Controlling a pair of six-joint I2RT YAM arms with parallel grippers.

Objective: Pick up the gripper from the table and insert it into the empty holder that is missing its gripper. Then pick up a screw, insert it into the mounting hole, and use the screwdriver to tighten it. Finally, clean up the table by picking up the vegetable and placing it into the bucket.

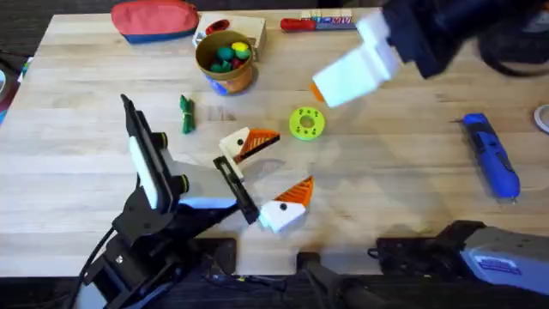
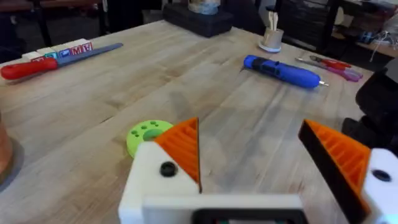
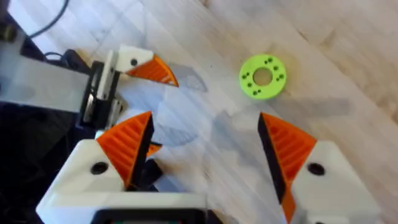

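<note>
The left gripper [image 1: 289, 163] lies low over the middle of the wooden table [image 1: 403, 197]. Its jaws are spread wide with nothing between them, and each white plastic finger block carries an orange ribbed wedge [image 2: 183, 146]. The round yellow-green disc with holes [image 1: 306, 122] sits at 1 o'clock from it, close by.

The right gripper [image 3: 205, 124] hangs high above the table at 1 o'clock of the disc. Its orange pads [image 3: 127, 140] are well apart and hold nothing.

The thick blue cylindrical powered screwdriver [image 1: 493, 154] lies flat at 3 o'clock of the disc, near the table's right edge and well apart from both grippers. The slim dark green toy vegetable [image 1: 186, 113] lies at 9 o'clock of the disc. The round brown bucket [image 1: 232, 79], holding small coloured toys, stands at 10 o'clock of the disc. A red-handled tool with a long flat blade rests along the far edge.
</note>
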